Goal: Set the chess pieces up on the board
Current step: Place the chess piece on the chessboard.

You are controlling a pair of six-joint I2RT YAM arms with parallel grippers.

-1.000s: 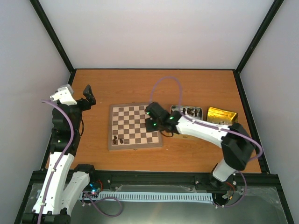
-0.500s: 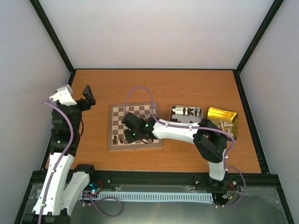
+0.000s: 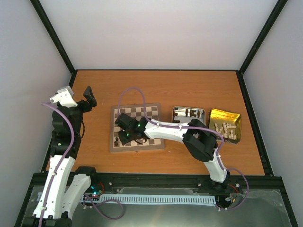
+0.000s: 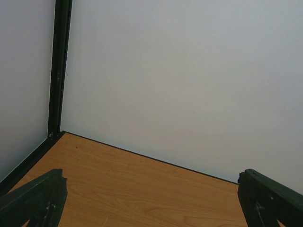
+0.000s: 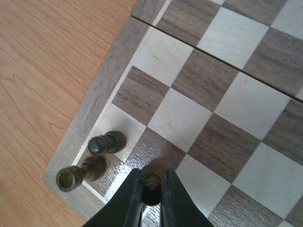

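At the board (image 5: pixel 222 109) corner two dark pieces (image 5: pixel 106 143) (image 5: pixel 78 174) stand; right tool (image 5: pixel 151 177) clamps a third piece (image 5: pixel 152 188); left tool (image 4: pixel 151 205) apart.

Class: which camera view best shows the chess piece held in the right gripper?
Right wrist view: the dark piece sits pinched in the right gripper, over the board. Top view: the arm hides it; the left wrist sees only wall and table.

OBSTACLES: two dark pieces (image 5: pixel 106 142) on board (image 5: pixel 227 94) corner squares, just left of right end effector (image 5: pixel 152 176) pinching a third piece (image 5: pixel 152 185); right arm (image 3: pixel 165 130) across near rows | FREE: remaining squares, counter (image 3: pixel 97 132) left of board
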